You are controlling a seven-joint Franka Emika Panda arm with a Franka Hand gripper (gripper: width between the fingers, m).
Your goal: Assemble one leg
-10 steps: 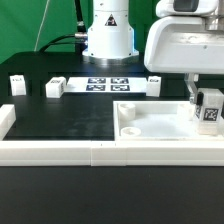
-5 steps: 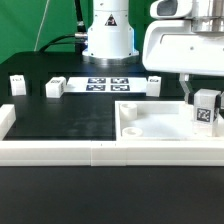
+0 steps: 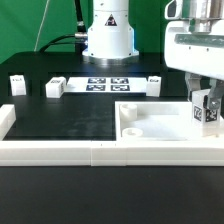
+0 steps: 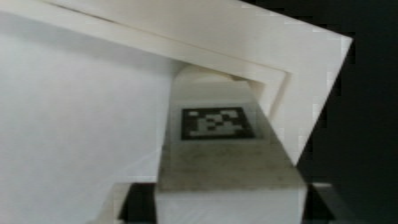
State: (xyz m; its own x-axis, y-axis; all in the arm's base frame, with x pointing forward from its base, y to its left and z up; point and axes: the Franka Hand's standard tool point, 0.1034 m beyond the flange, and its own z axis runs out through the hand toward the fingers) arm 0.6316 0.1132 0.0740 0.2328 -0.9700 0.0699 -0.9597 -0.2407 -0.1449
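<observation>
The gripper (image 3: 207, 108) is seen clenched on the leg (image 3: 209, 111), a small white block with a coded tag, held standing in the corner of the white panel (image 3: 160, 122) at about three o'clock in the exterior view. In the wrist view, the leg (image 4: 222, 140) is shown against the panel's corner (image 4: 267, 68). Further loose legs (image 3: 53, 87) and the marker board (image 3: 107, 83) are ranged beyond, toward twelve o'clock.

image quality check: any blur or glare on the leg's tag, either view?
Exterior view: the leg in the gripper is small at the exterior view's right edge, its tag soft but visible, no glare. Wrist view: leg is in the middle of the frame, tag pattern slightly blurred; the white panel is evenly lit.
</observation>
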